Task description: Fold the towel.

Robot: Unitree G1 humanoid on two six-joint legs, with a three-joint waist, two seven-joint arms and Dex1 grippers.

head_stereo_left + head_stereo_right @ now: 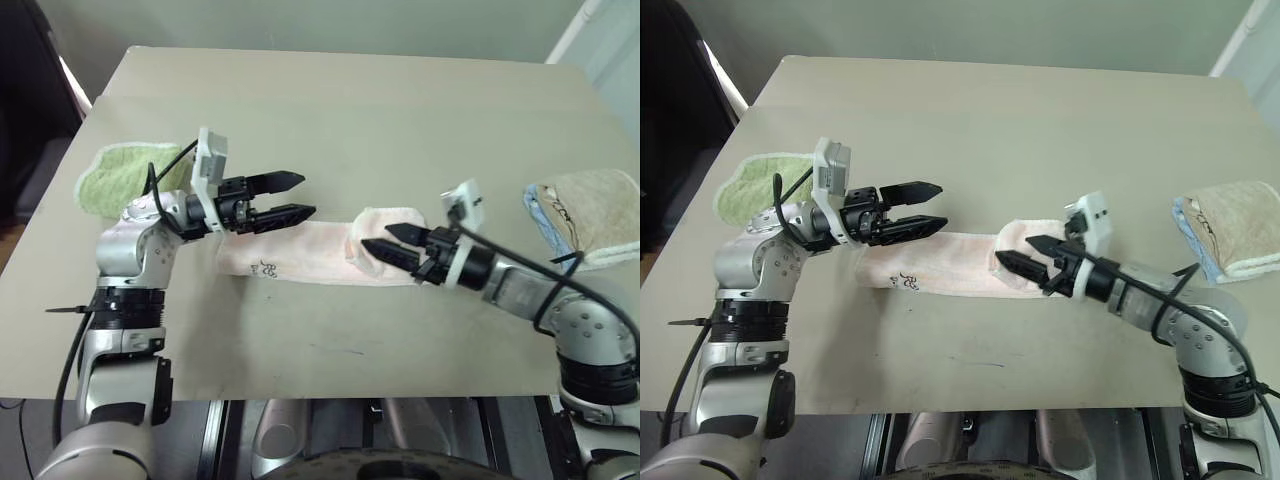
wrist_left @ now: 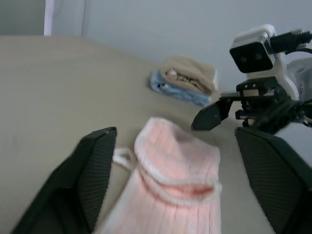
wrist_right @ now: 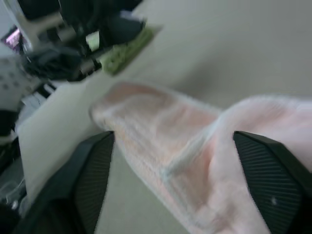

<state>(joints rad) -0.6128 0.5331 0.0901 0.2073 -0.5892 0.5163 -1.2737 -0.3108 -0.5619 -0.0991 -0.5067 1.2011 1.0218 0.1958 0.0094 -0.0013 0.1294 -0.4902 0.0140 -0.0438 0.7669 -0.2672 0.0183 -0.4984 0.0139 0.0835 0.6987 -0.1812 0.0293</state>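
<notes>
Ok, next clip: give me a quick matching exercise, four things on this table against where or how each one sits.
Things:
1. pink towel
2. green towel
3. beige towel
4. right hand

Places or states:
A. at the table's left edge, behind the left arm
B. open, over the pink strip's folded-over end
C. a long strip across the middle of the table
D. folded, at the table's right edge

Pairs: 1-C, 2-A, 3-D, 4-B
</notes>
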